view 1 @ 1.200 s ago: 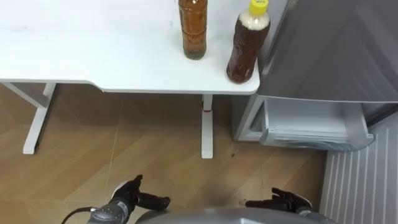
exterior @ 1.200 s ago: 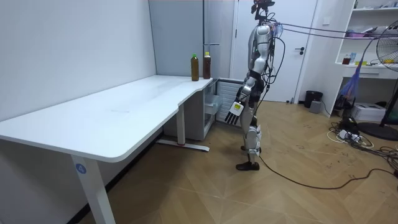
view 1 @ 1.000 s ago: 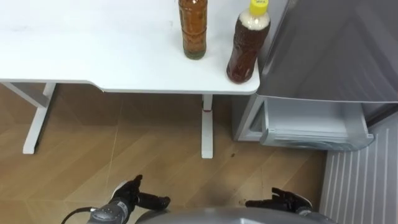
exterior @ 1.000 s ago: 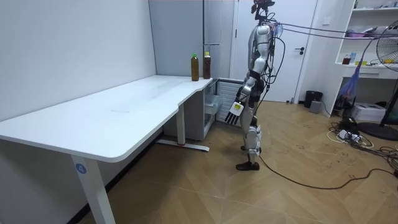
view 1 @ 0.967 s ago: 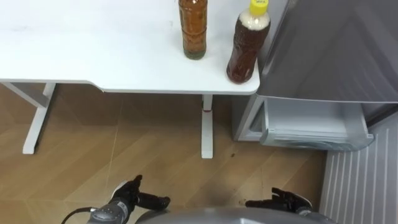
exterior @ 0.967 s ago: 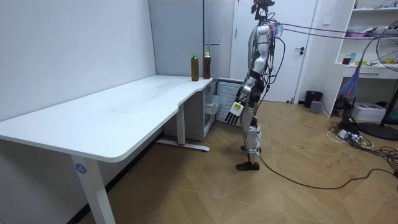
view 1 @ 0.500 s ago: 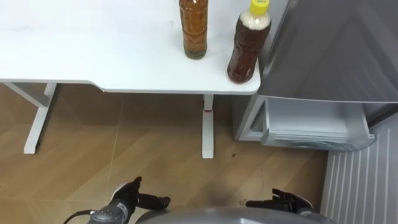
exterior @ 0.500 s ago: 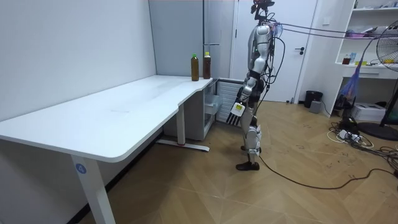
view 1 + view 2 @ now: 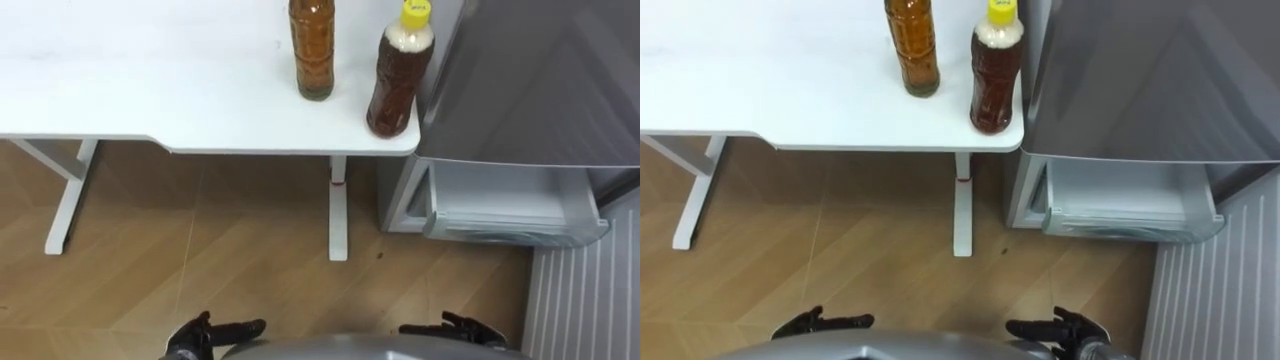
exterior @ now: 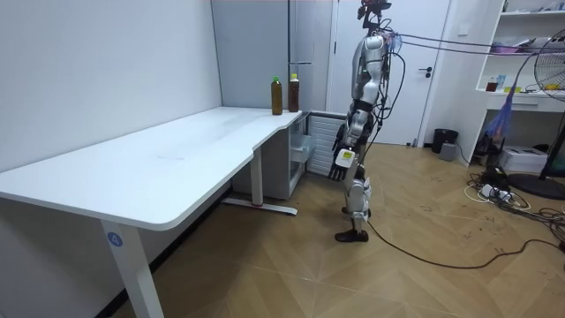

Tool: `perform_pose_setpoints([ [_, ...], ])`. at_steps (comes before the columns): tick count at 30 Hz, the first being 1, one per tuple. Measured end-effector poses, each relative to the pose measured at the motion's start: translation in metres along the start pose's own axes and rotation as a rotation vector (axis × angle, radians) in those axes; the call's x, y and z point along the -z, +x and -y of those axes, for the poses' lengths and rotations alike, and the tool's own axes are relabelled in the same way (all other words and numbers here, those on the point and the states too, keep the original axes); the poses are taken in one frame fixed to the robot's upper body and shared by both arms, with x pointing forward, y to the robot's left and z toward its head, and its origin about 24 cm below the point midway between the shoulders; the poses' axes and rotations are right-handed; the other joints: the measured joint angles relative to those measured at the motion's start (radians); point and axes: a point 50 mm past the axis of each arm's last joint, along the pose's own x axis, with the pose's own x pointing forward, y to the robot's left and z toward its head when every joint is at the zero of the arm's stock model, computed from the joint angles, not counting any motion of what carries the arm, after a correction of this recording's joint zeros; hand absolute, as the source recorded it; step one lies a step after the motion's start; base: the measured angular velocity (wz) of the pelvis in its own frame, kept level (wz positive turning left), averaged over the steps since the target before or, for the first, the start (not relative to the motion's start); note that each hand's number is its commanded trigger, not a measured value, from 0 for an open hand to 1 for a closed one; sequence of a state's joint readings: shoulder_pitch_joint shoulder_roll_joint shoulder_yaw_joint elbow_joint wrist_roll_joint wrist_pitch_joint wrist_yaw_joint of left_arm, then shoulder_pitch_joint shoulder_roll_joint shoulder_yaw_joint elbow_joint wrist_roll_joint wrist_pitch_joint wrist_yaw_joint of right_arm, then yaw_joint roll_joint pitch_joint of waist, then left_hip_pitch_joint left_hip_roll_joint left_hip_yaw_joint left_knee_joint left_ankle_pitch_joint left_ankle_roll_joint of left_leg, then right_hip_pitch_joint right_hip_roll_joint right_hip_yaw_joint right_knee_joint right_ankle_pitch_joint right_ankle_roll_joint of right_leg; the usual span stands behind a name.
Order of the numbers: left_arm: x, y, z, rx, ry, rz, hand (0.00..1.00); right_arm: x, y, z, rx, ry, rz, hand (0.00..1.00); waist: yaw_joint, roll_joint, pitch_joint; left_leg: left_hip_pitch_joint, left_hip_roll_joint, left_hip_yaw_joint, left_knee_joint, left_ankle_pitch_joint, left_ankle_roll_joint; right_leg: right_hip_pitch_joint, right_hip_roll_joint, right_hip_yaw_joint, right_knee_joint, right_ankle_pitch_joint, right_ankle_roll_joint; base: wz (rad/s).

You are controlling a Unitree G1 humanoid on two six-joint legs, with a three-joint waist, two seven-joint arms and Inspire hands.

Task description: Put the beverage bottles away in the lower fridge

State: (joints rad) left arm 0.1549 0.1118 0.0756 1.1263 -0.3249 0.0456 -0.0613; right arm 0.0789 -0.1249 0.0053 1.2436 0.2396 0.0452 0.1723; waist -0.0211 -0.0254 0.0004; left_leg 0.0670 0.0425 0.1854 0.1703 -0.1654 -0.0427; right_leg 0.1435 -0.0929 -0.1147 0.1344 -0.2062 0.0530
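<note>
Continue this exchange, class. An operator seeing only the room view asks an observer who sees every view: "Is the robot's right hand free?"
Observer: Yes. The right hand hangs low, fingers straight, holding nothing.
Operator: Which bottle is nearest the lower fridge?
Observer: The yellow-capped bottle, at the table corner right beside it.
Operator: Is that compartment open?
Observer: Yes. From above, its white inside shows below the grey upper door.

We see a smooth, matt white table (image 9: 150, 90) over a wood floor (image 9: 200, 250) with a faint sheen. The left bottle (image 9: 313, 50) and the right bottle (image 9: 398, 75) look like clear, glossy plastic. The fridge (image 9: 540, 80) shows dull grey metal, and its drawer (image 9: 515, 205) pale, smooth plastic.
</note>
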Motion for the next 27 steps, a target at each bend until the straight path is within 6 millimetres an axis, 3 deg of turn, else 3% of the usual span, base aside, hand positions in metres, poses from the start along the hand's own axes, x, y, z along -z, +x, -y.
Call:
perform_pose_setpoints([
  [9,0.011,-0.005,-0.025,-0.199,-0.416,-0.006,0.00,0.006,-0.001,0.004,0.023,0.039,-0.011,0.00,0.015,0.006,0.0010,0.027,-0.003,0.003,0.000,-0.007,0.002,0.023,-0.004,0.002,0.002,-0.005,0.002,-0.01],
  [17,0.014,-0.007,-0.033,-0.323,-0.761,-0.027,0.00,0.009,-0.002,0.007,0.052,0.042,-0.030,0.00,0.029,0.006,0.0021,0.032,-0.003,-0.001,0.019,-0.026,0.004,0.037,-0.006,0.003,0.003,-0.008,0.006,0.00],
  [21,-0.007,-0.012,-0.046,-0.415,-0.850,0.060,0.00,0.010,-0.003,0.011,0.084,0.039,-0.021,0.00,0.037,0.003,0.0015,0.033,-0.003,-0.008,0.019,-0.026,0.003,0.038,-0.005,0.001,0.006,-0.008,0.006,0.00],
  [27,-0.043,-0.022,-0.056,-0.519,-0.835,0.210,0.00,0.011,-0.005,0.014,0.096,0.030,-0.004,0.00,0.051,0.011,-0.0012,0.028,-0.003,-0.010,0.018,-0.028,0.002,0.034,-0.004,0.001,0.006,-0.008,0.006,0.00],
])
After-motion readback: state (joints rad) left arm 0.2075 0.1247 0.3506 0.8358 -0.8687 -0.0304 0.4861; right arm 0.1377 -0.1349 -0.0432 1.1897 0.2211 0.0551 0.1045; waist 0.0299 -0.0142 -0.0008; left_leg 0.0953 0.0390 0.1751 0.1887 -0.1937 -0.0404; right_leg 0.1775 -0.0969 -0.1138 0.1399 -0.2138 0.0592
